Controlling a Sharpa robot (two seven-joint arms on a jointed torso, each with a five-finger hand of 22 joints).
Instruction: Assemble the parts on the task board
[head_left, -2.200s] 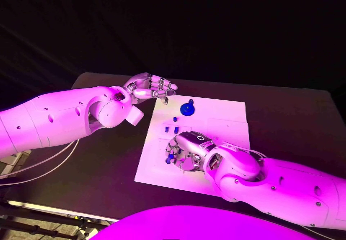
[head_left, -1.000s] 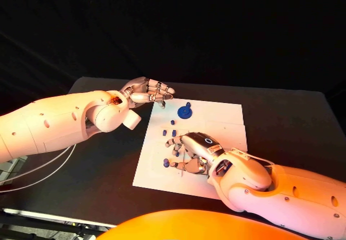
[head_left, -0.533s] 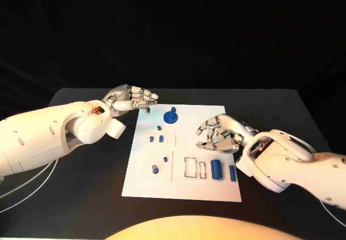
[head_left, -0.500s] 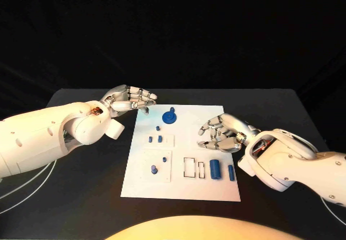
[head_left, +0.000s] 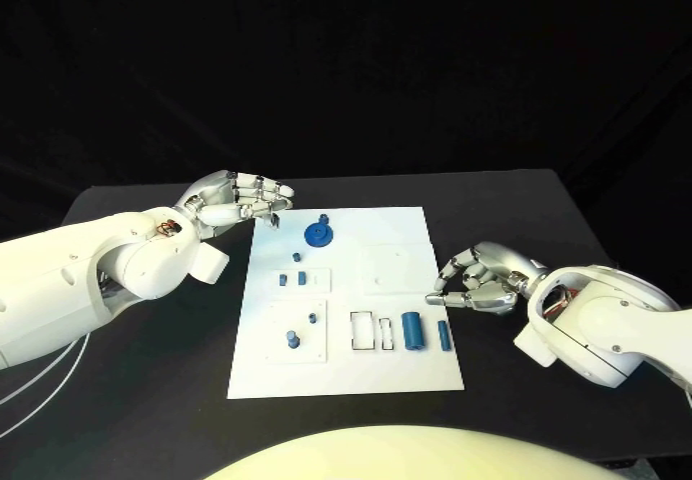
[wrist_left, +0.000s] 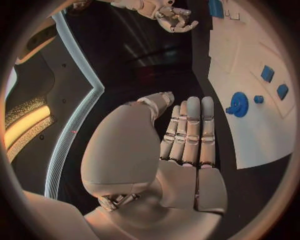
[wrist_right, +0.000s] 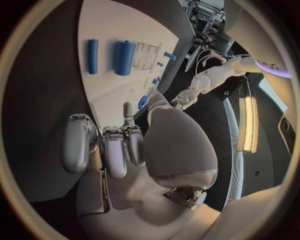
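Note:
The white task board lies in the middle of the table. On it are a blue gear, small blue pegs and two blue cylinders next to white frames. My left hand hovers off the board's far left corner, fingers loosely extended side by side and holding nothing; the left wrist view shows this hand with the gear beyond its fingertips. My right hand sits at the board's right edge, fingers curled in with nothing in them. The right wrist view shows that hand and the cylinders.
The black table extends around the board on every side. Two more small pegs stand in a square plate on the board's near left part. My right forearm lies over the table to the right of the board.
The camera view has shifted. My right hand has left the board's near left part and drawn back to its right edge, curling its fingers. The left hand stays by the far left corner.

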